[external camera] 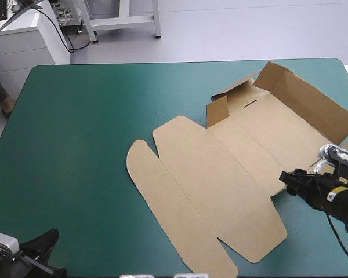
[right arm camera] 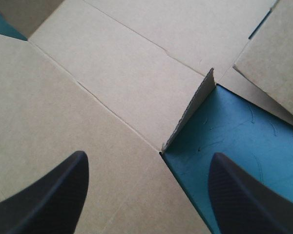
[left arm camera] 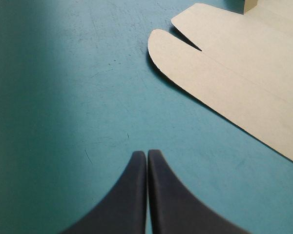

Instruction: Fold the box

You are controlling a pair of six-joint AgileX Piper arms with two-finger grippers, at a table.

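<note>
— At the right-hand edge of the box (external camera: pixel 220 174), the right gripper (external camera: pixel 284 183) stands wide open, its black fingers (right arm camera: pixel 63 192) well apart: one over brown board, the other over the teal-green cover (right arm camera: pixel 229 146).
— What lies between them?
— Just ahead, a small flap (right arm camera: pixel 190 114) standing on its edge, at a notch in the sheet. I cannot tell whether the fingers touch the board.
— And the left gripper (left arm camera: pixel 146 155)?
— Down at the near left corner of the table (external camera: pixel 75 145), fingers pressed together into one point, holding nothing, above bare cover. A rounded tab (left arm camera: pixel 180 63) of the box lies ahead of it, well apart.
— Where does the box sit?
— On the table's right half, running slantwise from the far right corner toward the near edge. Its far wall (external camera: pixel 313 101) is raised, with a short end flap (external camera: pixel 217 111) upright near it. The long lid panel (external camera: pixel 180 202) with its rounded tabs lies flat on the cover.
</note>
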